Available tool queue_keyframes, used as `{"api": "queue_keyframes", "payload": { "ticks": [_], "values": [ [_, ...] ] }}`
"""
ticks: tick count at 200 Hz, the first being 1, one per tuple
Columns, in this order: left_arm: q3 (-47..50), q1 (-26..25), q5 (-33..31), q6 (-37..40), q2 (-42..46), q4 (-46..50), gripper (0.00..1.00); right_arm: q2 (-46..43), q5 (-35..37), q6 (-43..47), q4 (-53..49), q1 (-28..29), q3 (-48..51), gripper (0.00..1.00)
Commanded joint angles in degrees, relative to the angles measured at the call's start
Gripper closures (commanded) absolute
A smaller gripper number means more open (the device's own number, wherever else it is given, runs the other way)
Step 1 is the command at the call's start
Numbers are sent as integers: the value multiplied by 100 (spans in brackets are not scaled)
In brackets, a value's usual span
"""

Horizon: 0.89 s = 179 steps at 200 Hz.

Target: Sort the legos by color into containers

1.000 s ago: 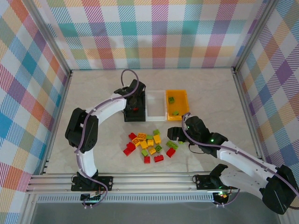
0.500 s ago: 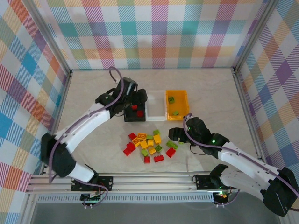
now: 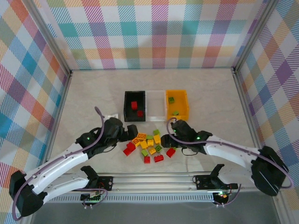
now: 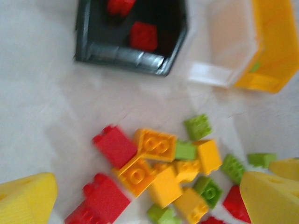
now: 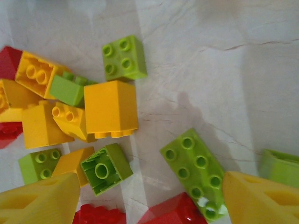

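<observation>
Plaid walls frame a pale marbled surface (image 3: 93, 93), where I have both arms bent over the legos (image 3: 149, 145) heaped at lower centre of the overhead view. Above the heap in that frame sit the black bin (image 3: 126, 109) with two red bricks, the white bin (image 3: 156, 115), and the orange bin (image 3: 186, 107) with two green ones.

My left claw (image 3: 127, 132) hangs at the heap's left edge, its yellow fingers (image 4: 25, 198) spread wide with nothing between them; red and orange bricks lie below its camera. My right claw (image 3: 174, 126) hovers at the heap's upper right, likewise wide and empty. A long green brick (image 5: 196, 163) lies flat at lower right of its wrist view, close to one finger.

I judge these bricks light, rigid and smooth-sided, apt to skid or twist out of a pinch. The best hold is across the two long flat walls, below the studs. That green brick has room on both long sides, though a red one crowds its lower end.
</observation>
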<state>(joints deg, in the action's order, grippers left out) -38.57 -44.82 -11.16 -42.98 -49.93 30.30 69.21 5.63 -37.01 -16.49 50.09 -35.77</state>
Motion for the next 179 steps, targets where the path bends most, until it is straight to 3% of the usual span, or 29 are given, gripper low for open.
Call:
{"api": "queue_keyframes", "payload": {
  "ticks": [1, 50, 95, 140, 179],
  "values": [
    [386, -36, 1, -511, 611, 126, 0, 496, 215, 148, 286, 224, -446, 20],
    [805, -43, -180, -708, 1672, 800, 0, 1510, 325, 223, 301, 370, -952, 24],
    [973, -37, -336, -746, 1995, 951, 0, 1930, 458, 220, 0, 370, -1190, 27],
    [991, -43, -380, -744, 1943, 951, 0, 1840, 1147, -208, -371, 348, -1157, 42],
    [1027, -38, -395, -757, 1952, 943, 0, 1859, 876, 139, -14, 347, -1249, 33]
  ]
}}
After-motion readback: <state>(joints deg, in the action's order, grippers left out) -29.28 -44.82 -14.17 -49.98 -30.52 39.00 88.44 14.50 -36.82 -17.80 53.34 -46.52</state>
